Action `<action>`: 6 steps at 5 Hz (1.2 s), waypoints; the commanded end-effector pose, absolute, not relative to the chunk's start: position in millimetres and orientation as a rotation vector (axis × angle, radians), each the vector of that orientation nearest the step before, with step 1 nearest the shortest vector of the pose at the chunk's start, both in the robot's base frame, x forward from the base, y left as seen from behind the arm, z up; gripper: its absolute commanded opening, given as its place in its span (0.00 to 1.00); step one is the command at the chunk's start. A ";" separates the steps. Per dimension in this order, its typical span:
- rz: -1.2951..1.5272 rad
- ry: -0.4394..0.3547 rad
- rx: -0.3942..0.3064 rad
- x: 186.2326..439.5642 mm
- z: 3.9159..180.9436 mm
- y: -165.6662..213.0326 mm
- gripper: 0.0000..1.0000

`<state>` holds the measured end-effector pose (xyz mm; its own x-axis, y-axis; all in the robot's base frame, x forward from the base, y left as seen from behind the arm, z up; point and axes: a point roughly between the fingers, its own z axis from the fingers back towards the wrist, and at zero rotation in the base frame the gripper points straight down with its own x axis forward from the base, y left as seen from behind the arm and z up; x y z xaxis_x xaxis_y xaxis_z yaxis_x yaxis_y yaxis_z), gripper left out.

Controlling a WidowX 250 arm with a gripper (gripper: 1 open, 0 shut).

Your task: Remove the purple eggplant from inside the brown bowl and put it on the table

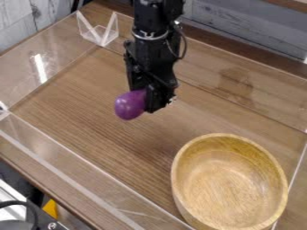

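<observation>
The black gripper (146,99) points down and squeezes the purple eggplant (129,106) tight.

The brown bowl (229,185) sits on the table (84,112), well apart from the jaws, down and to the right of them in the picture. It has nothing in it. Low clear walls (48,63) run around the table, and a clear stand (100,27) rests up behind the arm. Nothing blocks the wood under the jaws. The eggplant is clamped between the jaws and sticks out on their left side. I cannot tell if the eggplant touches the table or hangs just over it.
</observation>
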<state>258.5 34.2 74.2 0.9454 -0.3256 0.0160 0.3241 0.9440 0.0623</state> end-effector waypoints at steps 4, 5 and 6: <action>-0.306 -0.093 0.094 275.2 69.3 43.4 0.00; -0.308 -0.093 0.094 274.5 66.9 41.8 0.00; -0.313 -0.093 0.093 273.5 65.0 40.4 0.00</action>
<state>268.8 40.2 58.0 0.9514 -0.3041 0.0487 0.2991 0.9500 0.0901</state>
